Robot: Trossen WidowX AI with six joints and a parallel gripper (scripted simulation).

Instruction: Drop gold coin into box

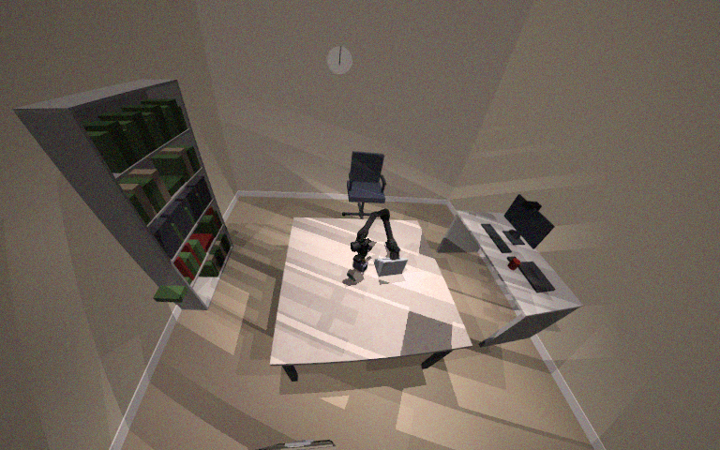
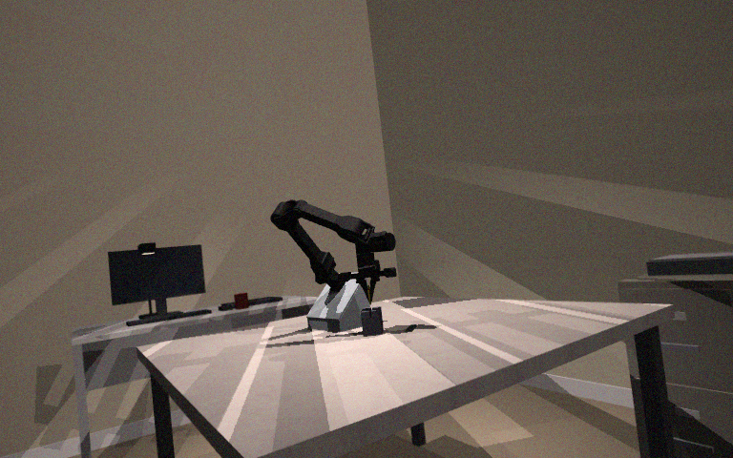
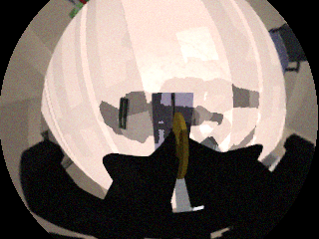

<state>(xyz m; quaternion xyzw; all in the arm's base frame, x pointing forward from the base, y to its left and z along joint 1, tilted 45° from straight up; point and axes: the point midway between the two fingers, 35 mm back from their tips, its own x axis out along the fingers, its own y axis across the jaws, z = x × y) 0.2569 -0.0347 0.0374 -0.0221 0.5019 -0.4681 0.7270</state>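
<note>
coin (image 3: 181, 147) sits edge-on, pinched in the tool (image 3: 179, 159), whose fingers are nearly shut on its thin faces. it hangs just above the grey box (image 3: 173, 108), which stands near the middle of the worktop's (image 2: 486, 345) far edge, close to the arm's base. the dark slot (image 3: 173, 100) runs in line with the coin's edge, as far as the wrist view shows. judged from this, the step in hand is the final line-up: keep the disc upright and parallel to the slot, centre it, lower gently, then release. the empty green holder (image 3: 124, 112) lies beside the box. no writing or brand is readable anywhere.
</note>
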